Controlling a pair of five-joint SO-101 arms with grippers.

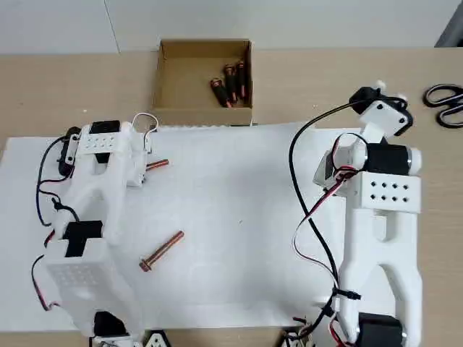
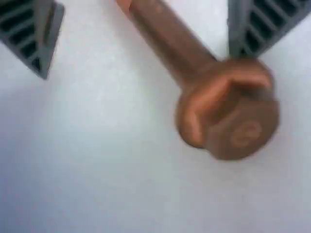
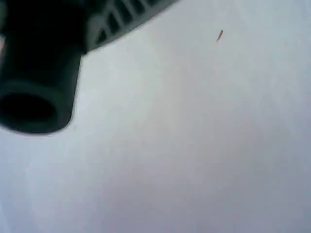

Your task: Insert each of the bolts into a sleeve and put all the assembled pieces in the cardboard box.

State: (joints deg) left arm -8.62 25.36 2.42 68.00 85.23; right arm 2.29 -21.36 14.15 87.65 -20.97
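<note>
The left gripper (image 2: 138, 58) was set low over the far left of the mat (image 1: 239, 217), its fingers (image 2: 34, 34) held wide apart and clamped on nothing, with a bolt (image 2: 226, 116) lying flat on the mat between them. The bolt was not centred: its head was seen just beside one finger and well apart from the other. If the fingers were closed from here, the bolt could be pushed sideways or rolled on its round shank before it was pinched. It might then be caught at the head alone, left to swing, and presented crooked to the bore. The sleeve (image 3: 36, 97) was held in the right gripper (image 3: 73, 34), judged to be clamped on it although just one finger was shown against it. A skewed or hard push from the bolt could therefore shove the sleeve out of that hold – a drop onto the table (image 1: 72, 87) was judged the likely cost. Counted, two loose bolts were on the mat, the second bolt (image 1: 162, 251) nearer and left of centre. One sleeve was seen, and what looked like three pieces (image 1: 230, 82) in the box (image 1: 168, 79) beyond the mat's far edge. One pair of scissors (image 1: 445, 105) lay at the far right.
</note>
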